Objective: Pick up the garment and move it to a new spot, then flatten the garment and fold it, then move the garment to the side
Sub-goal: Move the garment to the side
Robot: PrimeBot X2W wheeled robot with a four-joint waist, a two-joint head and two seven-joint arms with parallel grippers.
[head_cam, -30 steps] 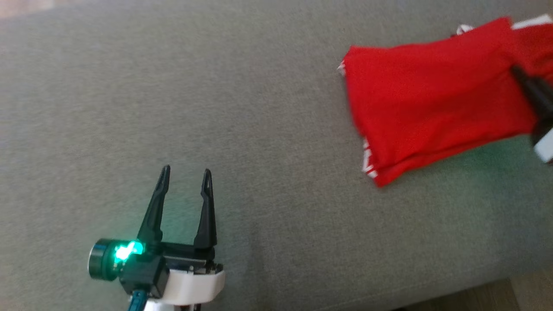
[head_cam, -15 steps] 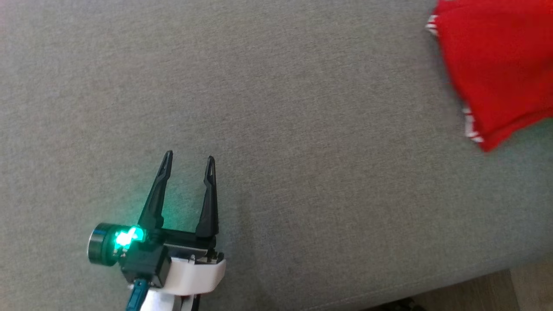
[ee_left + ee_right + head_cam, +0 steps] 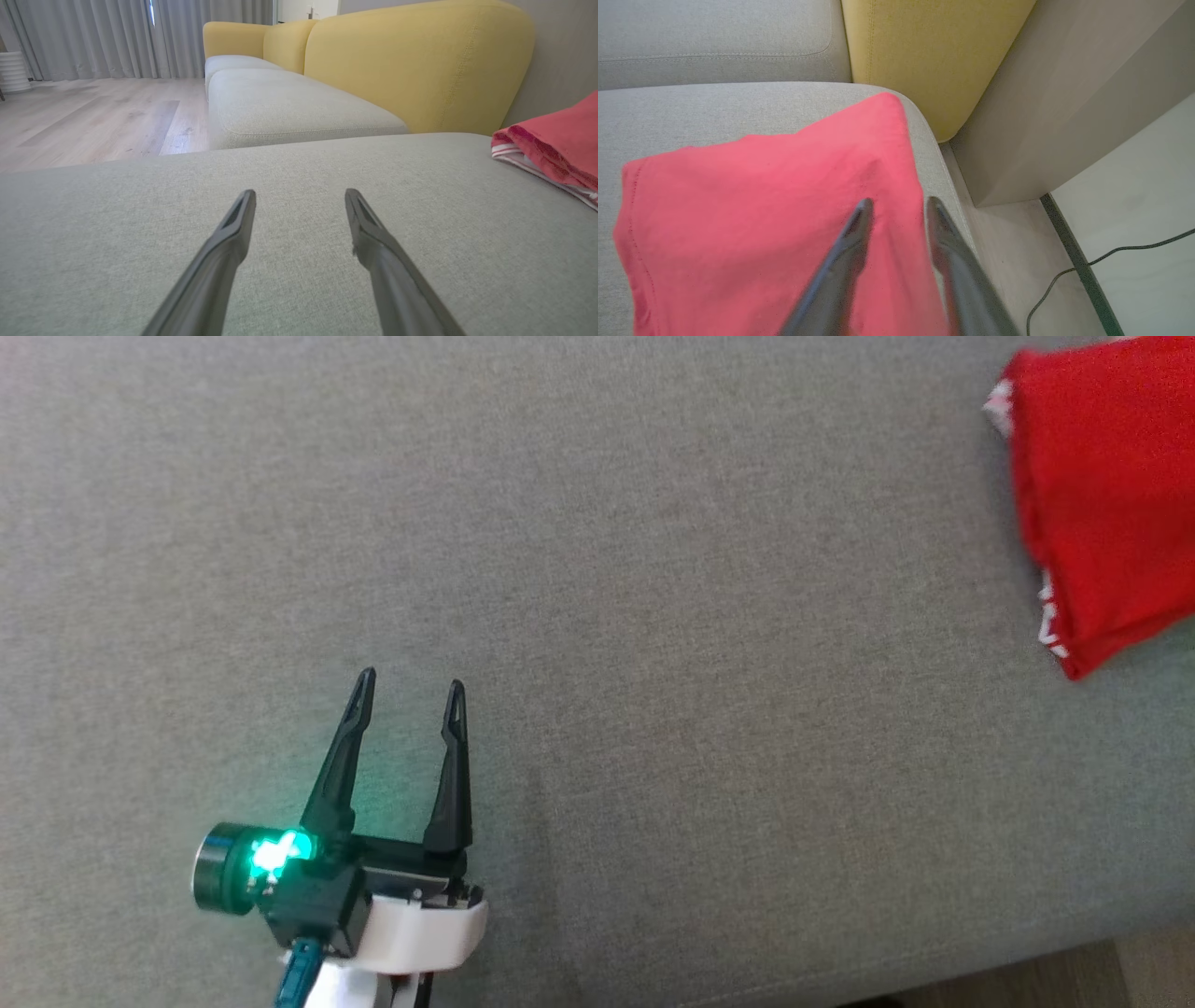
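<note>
Garment [image 3: 1102, 495] of red cloth with white-striped trim lies folded at the right end of the grey seat cushion [image 3: 653, 616], close to the cushion's rounded corner beside the yellow backrest [image 3: 924, 46]. Right end effector [image 3: 899, 201] hangs over the garment near that corner, its two dark fingers parted narrowly with red cloth showing in the gap; whether the tips touch the fabric cannot be told. Left end effector [image 3: 409, 679] sits well apart from the garment, toward the cushion's front edge, fingers spread wide over bare grey upholstery, a green light [image 3: 275, 852] glowing at its wrist. A dark cable [image 3: 1111, 254] trails on the floor [image 3: 1017, 280] past the cushion's corner.
</note>
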